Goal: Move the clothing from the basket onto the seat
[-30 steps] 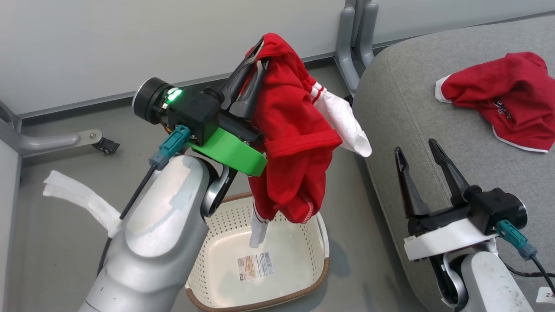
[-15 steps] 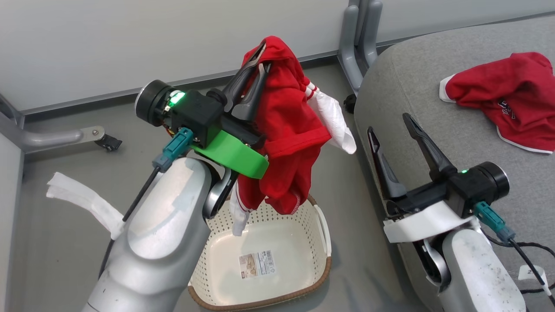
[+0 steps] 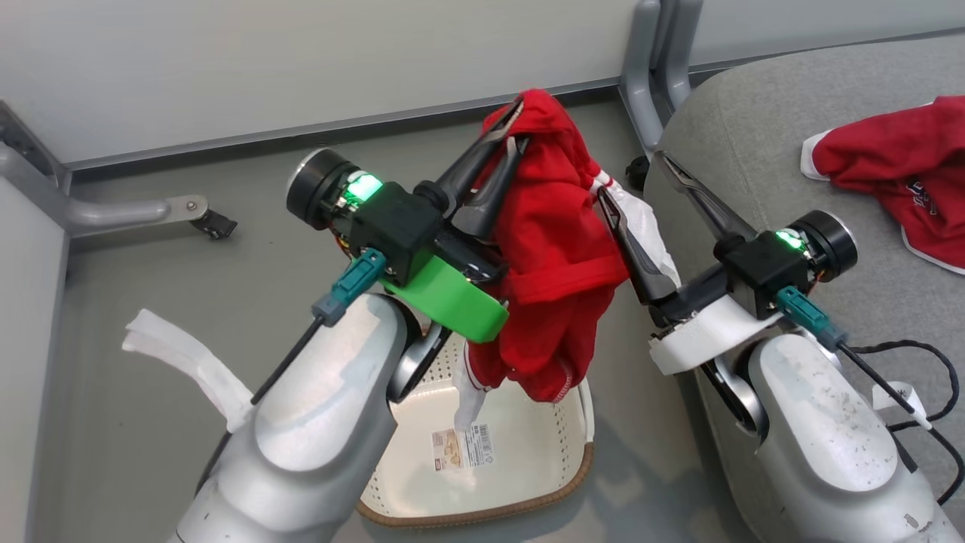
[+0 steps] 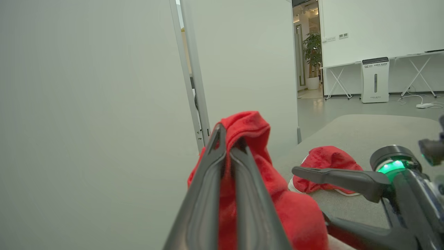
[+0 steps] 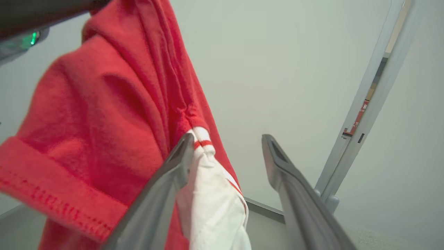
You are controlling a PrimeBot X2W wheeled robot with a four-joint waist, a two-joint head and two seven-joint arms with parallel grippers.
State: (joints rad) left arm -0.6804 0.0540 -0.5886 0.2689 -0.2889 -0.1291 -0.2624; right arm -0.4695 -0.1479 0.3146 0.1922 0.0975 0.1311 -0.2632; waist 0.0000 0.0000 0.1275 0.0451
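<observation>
**Figure: transfer of the second garment.** The left claw [image 3: 519, 121] was pressed together on a bunched fold near the top of the red shirt [image 3: 554, 249]. It pinched it high above the basket [image 3: 490, 516], so the garment hung free of the rim. The lower red cloth and a white trailing end dangled over the basket's open interior, above the label [image 3: 460, 446] on its floor. A pinch at the upper fold let the cloth drape by its own weight, which probably kept it from snagging on the perforated wall.

The right claw [image 3: 632, 175] stood spread, above the basket and to the robot's right of it, beside the shirt's white panel [image 3: 648, 226]. In the right wrist view one finger touched that panel and the other stood apart from it, with nothing clamped. This placement suggested readiness to take or steady the hanging side.

The seat [image 3: 746, 136] lay just beside the basket on the robot's right. The red jersey [image 3: 897, 170] rested crumpled on it, well apart from the basket. With the jersey on the seat and the shirt lifted out, the task appeared more than half complete: the shirt had yet to reach the seat.
</observation>
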